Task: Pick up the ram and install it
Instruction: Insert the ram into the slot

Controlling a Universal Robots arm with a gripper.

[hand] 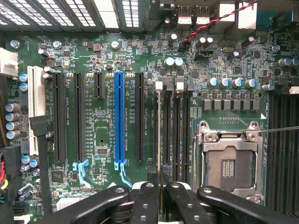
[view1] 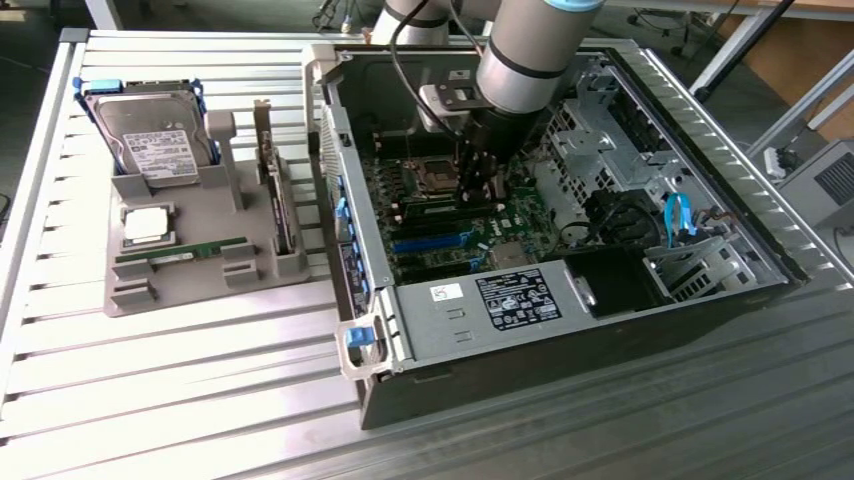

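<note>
Ribbed metal worktop [view1: 174,400], slats running across the frame. Directly on it, left of centre: a grey holder tray [view1: 200,262] with a hard drive [view1: 150,140] upright at its upper end, a silver processor chip [view1: 147,224], a green ram [view1: 187,252] stick standing on its long edge (second one alike not made out here) and an upright card [view1: 276,205]. Right of centre: open computer case [view1: 561,250], lying on its side.

Glossy green motherboard [hand: 107,135], ribbed matt metal table [view1: 174,400], matt grey plastic tray [view1: 200,270]
</note>
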